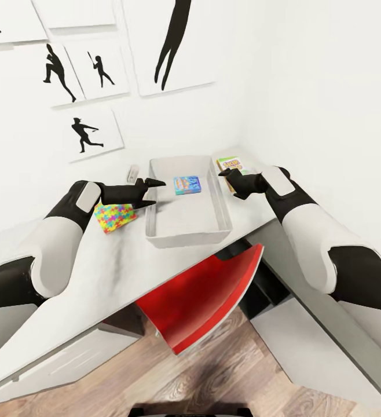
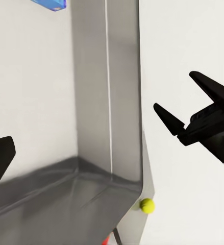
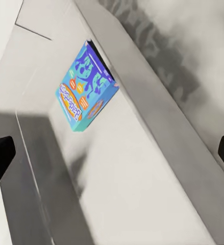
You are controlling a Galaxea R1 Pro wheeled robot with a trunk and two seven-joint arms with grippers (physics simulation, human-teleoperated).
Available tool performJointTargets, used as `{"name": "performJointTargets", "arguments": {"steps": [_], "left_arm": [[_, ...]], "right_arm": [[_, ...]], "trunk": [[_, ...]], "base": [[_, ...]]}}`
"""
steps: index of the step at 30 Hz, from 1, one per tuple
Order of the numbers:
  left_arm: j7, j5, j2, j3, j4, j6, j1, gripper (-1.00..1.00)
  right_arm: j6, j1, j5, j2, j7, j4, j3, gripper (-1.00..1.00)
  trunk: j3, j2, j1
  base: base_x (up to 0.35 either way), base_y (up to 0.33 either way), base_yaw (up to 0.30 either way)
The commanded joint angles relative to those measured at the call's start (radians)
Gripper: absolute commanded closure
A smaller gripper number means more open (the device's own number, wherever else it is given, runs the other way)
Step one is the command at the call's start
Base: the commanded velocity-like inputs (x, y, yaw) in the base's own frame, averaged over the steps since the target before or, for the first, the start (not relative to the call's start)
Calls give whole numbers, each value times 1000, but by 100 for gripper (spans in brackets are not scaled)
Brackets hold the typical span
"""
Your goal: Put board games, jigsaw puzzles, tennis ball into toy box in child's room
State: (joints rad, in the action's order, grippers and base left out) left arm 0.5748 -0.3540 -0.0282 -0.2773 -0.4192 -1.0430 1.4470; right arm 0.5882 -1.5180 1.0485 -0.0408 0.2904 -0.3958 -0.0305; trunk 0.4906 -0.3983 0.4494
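While the right claw (image 1: pixel 231 180) hangs spread and empty over the bin's (image 1: pixel 223 204) right rim, the orange-green game box (image 1: pixel 231 164) lies just behind it, nearer this arm; the blue game (image 1: pixel 188 185) sits inside.

No text can be read. The blue game box (image 3: pixel 86 88) in the grey bin (image 1: pixel 156 223) carries printed lettering too blurred to make out. The box (image 1: pixel 230 164) at the bin's 1 o'clock shows illegible print.
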Motion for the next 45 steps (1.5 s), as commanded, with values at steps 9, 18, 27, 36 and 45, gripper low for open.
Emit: {"name": "performJointTargets", "arguments": {"steps": [9,18,27,36,45], "left_arm": [[15,11,1,-8,0,-4,1,-100],[16,13,1,-8,2,-4,1,-100],[16,14,1,-8,6,-4,1,-100],[16,15,0,-7,6,-4,1,-100],[16,15,-1,-4,7,-4,1,-100]], "right_arm": [[1,-2,11,-2,10,-1,-3,-100],[1,-2,11,-2,9,-2,-3,-100],[1,-2,11,-1,8,-1,-3,-100],[1,-2,10,-1,6,-1,-3,-100],[1,-2,10,-1,6,-1,-3,-100]], "trunk": [[2,-2,1],[2,-2,1],[2,-2,1],[0,-2,1],[-13,-2,1]], "base": [[0,0,-15],[-5,0,-1],[-131,0,0],[-12,0,0],[0,0,0]]}}
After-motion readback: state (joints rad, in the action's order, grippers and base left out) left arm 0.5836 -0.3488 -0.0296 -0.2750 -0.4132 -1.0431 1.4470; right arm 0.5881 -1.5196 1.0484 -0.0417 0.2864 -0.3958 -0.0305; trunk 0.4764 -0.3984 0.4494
